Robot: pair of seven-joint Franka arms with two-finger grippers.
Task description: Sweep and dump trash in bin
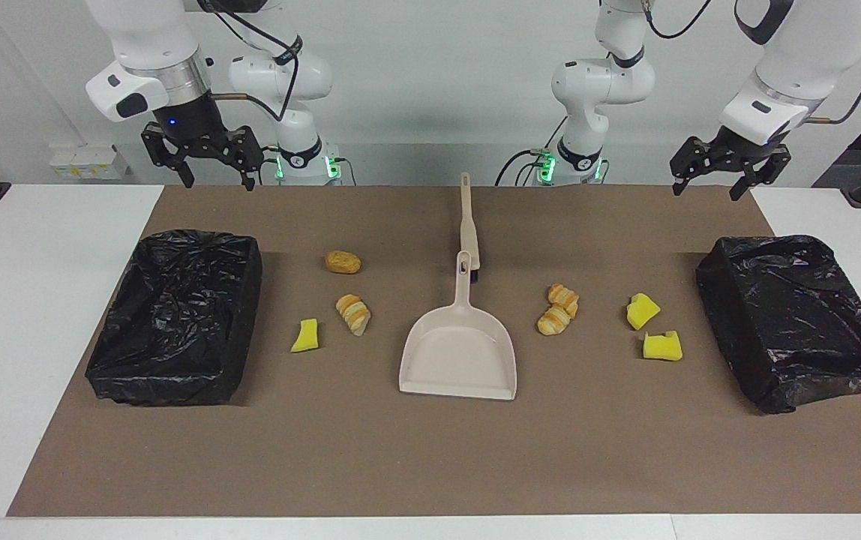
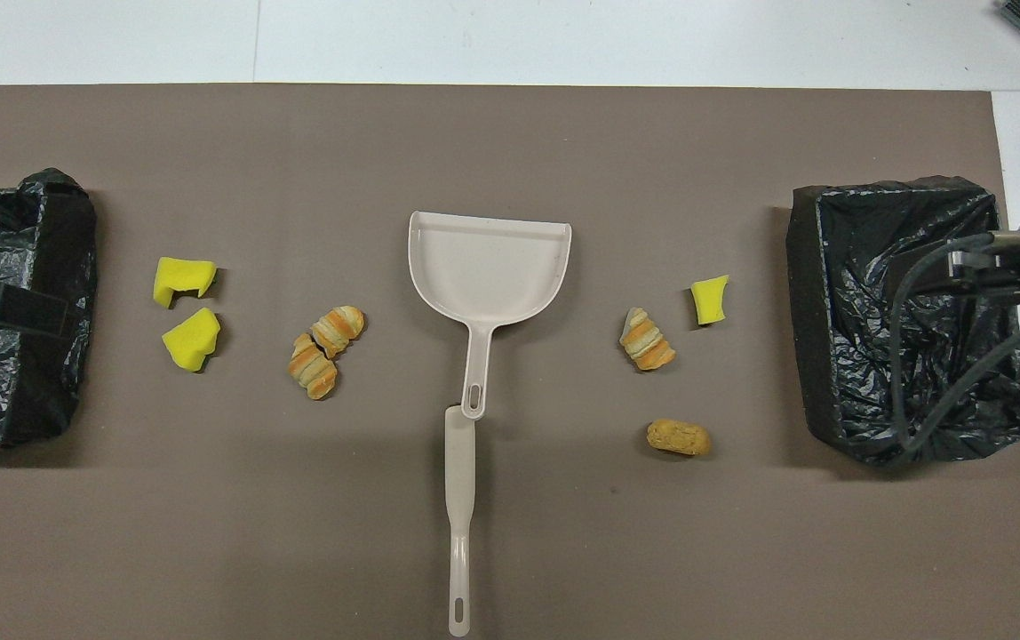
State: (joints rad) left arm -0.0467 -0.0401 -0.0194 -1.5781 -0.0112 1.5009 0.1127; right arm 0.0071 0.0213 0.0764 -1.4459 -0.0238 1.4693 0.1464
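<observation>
Both bins (image 2: 12, 311) (image 2: 910, 320) are partly covered overhead; left gripper (image 1: 727, 176) and right gripper (image 1: 202, 161) show open jaws.

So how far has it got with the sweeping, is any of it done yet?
Nothing looks done yet. The dustpan is empty and the brush lies untouched at its handle. Nothing is in hand: the left gripper and right gripper hang open near their bases. All is left: the sponge chunks, bread pieces and nugget must go into a bin.

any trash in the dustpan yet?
No, the dustpan is empty; the sponge chunks and bread pieces lie on the mat beside it.
</observation>
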